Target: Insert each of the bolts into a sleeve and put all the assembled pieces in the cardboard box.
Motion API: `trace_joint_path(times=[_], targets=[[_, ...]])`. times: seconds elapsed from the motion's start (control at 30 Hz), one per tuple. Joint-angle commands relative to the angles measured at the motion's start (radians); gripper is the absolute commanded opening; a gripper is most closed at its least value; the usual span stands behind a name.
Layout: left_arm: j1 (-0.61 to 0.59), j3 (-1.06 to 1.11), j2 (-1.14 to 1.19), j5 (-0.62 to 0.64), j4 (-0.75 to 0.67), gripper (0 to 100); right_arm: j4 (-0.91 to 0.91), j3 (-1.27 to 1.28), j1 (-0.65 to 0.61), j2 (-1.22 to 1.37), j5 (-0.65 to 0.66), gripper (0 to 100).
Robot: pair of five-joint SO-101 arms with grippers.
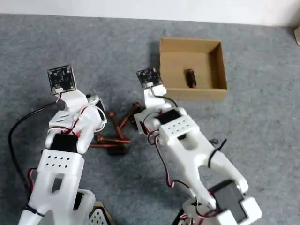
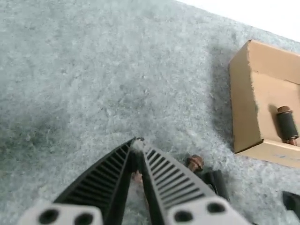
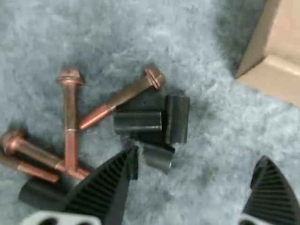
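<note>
Four loose copper bolts (image 3: 70, 122) lie on the grey carpet (image 1: 262, 140), fanned and overlapping. Three black sleeves (image 3: 138, 123) cluster just beside them, and a fourth dark piece (image 3: 41, 194) by the bolt tips looks like another. The cardboard box (image 1: 193, 94) stands near the pile and holds one assembled piece (image 1: 190, 78). The right gripper (image 3: 197, 154) hangs spread wide above the sleeves. The left gripper (image 2: 138, 143) is pinched narrow, and whether it holds anything is unclear.
</note>
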Motion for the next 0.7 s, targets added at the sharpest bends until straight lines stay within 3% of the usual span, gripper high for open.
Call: trace_joint_path(times=[0.0,0.67], targets=[[-0.008,-0.01,-0.021,0.003,-0.025,1,-0.054,-0.053,-0.005,0.058,-0.011,35.3],[-0.008,-0.01,-0.021,0.003,-0.026,1,-0.068,-0.246,0.027,0.369,-0.014,35.3]])
